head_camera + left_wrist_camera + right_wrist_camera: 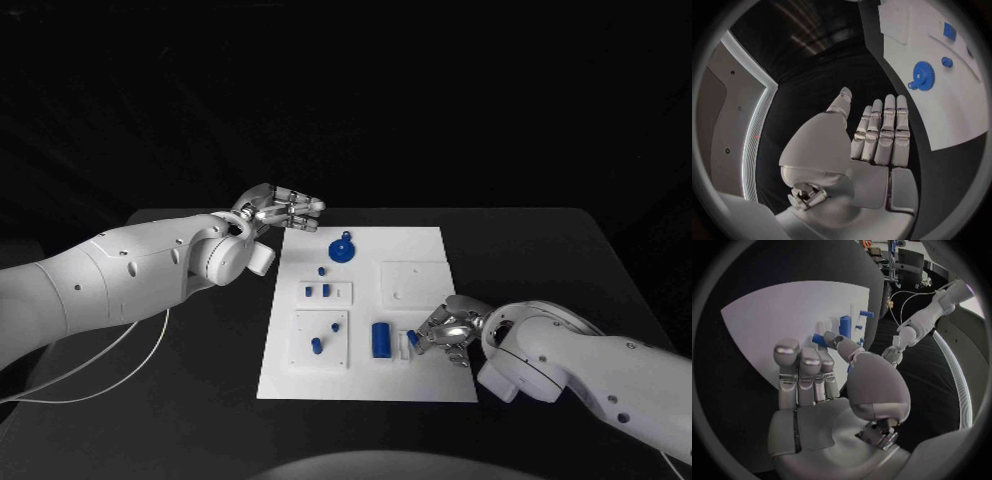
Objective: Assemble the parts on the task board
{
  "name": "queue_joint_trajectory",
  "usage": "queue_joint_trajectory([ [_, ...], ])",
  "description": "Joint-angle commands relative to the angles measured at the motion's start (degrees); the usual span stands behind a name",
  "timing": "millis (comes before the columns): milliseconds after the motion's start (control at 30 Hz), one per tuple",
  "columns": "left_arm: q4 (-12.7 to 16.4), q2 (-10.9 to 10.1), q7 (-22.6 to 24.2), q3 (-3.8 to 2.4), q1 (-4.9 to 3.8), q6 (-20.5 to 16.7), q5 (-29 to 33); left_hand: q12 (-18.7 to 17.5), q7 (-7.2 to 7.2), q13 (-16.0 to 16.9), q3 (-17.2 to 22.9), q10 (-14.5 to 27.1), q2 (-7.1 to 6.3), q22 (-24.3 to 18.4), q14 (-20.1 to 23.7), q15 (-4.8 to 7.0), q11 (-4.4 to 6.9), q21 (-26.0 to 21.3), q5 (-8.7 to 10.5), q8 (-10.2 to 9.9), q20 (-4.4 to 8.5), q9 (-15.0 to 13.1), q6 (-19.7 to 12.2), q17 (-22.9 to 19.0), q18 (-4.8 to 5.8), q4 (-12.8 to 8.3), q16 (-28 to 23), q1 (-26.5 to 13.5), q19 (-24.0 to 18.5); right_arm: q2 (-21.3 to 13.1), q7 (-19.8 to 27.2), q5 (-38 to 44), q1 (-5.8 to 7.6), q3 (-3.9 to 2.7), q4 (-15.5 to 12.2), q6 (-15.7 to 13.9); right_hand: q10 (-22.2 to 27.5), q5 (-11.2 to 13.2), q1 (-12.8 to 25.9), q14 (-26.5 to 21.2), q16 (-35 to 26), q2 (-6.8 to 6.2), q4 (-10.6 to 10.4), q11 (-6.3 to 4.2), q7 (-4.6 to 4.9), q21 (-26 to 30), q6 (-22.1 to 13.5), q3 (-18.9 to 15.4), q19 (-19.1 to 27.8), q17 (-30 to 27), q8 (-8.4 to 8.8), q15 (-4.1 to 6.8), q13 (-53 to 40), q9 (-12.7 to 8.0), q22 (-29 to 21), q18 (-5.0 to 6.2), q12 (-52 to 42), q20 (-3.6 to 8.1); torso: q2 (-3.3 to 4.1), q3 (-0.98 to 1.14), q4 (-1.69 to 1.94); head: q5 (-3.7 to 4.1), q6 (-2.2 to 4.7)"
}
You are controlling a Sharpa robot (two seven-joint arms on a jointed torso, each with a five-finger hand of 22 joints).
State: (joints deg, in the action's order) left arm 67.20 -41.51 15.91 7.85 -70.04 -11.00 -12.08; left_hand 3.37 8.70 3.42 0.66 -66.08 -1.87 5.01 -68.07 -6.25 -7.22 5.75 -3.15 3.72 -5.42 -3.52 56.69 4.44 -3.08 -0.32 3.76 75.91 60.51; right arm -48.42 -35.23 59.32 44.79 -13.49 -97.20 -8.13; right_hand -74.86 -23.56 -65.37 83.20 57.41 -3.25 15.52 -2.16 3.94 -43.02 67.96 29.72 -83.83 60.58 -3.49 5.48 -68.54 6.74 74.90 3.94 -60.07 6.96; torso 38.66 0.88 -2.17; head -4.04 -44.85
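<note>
The white task board [368, 375] lies mid-table. A blue gear [342, 249] rests near its far edge, also in the left wrist view as the gear [923, 76] beside a small blue peg [946, 62]. Small blue pegs [322, 292] stand in the left inset plates, and a blue block [381, 338] stands near the front. My left hand [281, 210] hovers off the board's far left corner, fingers straight, holding nothing. My right hand [444, 328] is low over the board's near right; its thumb and fingertips [832, 340] are at a small blue piece [819, 340], and a pinch cannot be made out.
A white square plate [408, 281] sits on the board's right half. A white cable [101, 380] runs along the table's left side under my left arm. Black table surface surrounds the board [942, 115].
</note>
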Motion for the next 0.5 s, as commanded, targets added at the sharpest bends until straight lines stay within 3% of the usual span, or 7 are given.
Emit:
queue_joint_trajectory([
  [33, 0.2, 0.1, 0.0, -0.03, -0.02, 0.9, 0.1, 0.1, 0.05, 0.0, -0.1, 0.5, 0.18, 0.0, 0.0, -0.14, 0.04, 0.0, 0.17, 0.0, -0.08, -0.1, -0.2, 0.0, 0.56, 0.1, -0.1, -0.1, -0.1, 0.2, -0.8, -1.1, -0.05, 0.02, 0.1, 2.0, -0.1, 0.5, -0.1, 0.0, -0.1, 0.02, -0.1, 0.15, 0.02, 0.0, 0.6, -1.2, -3.1, 0.1, -0.14, -0.10, 0.1, 0.0, 4.8, 0.18, -0.3, -0.35, -0.01, -0.02, 0.00, 0.04, -0.02],
  [133, 0.2, 0.1, 0.0, -0.03, -0.02, 0.9, 0.1, 0.1, 0.05, 0.0, -0.1, 0.5, 0.18, 0.0, 0.0, -0.14, 0.04, 0.0, 0.17, 0.0, -0.08, -0.1, -0.2, 0.0, 0.56, 0.1, -0.1, -0.1, -0.1, 0.4, -1.2, -0.6, -0.05, 0.02, 0.2, 2.0, -0.2, 1.4, 0.2, 0.1, 0.0, 0.17, -0.6, 0.10, -0.18, 0.1, 0.8, -2.6, -3.2, 0.1, -0.16, -0.11, 0.1, 0.0, 4.8, 0.14, -0.3, -0.36, 0.00, 0.01, 0.00, 0.01, -0.05],
  [367, 0.2, 0.1, -0.1, -0.03, -0.02, 0.9, 0.0, 0.1, 0.06, 0.0, 0.0, 0.6, 0.08, 0.0, 0.0, -0.17, 0.01, 0.0, 0.18, 0.0, -0.11, -0.1, -0.2, 0.0, 0.55, 0.1, -0.1, -0.1, -0.2, 0.7, -3.0, 1.0, -0.04, 0.02, 0.2, 3.9, -0.2, 3.0, 0.2, 0.1, -0.1, 0.65, -3.0, -0.18, -0.94, 0.3, 1.6, -10.2, -3.2, 0.1, -0.15, 0.06, 0.3, 0.2, 4.7, -0.09, -0.2, -0.23, -0.01, -0.03, 0.09, -0.06, -0.21],
  [500, 0.2, 0.1, -0.2, -0.03, -0.02, 1.0, 0.0, 0.1, 0.04, 0.0, 0.0, 0.6, 0.03, 0.0, 0.1, -0.19, -0.01, 0.0, 0.18, 0.0, -0.12, -0.1, -0.1, 0.0, 0.55, 0.1, -0.1, -0.1, -0.2, 0.8, -3.5, 1.5, -0.04, 0.02, 0.1, 4.5, -0.3, 3.5, 1.1, 0.1, -0.1, -0.15, -5.1, -0.17, -1.31, 0.5, 1.7, -13.4, -3.3, 0.1, -0.14, 0.08, 0.5, 0.0, 4.6, -0.20, -0.1, -0.18, -0.02, -0.05, 0.02, -0.10, -0.31],
])
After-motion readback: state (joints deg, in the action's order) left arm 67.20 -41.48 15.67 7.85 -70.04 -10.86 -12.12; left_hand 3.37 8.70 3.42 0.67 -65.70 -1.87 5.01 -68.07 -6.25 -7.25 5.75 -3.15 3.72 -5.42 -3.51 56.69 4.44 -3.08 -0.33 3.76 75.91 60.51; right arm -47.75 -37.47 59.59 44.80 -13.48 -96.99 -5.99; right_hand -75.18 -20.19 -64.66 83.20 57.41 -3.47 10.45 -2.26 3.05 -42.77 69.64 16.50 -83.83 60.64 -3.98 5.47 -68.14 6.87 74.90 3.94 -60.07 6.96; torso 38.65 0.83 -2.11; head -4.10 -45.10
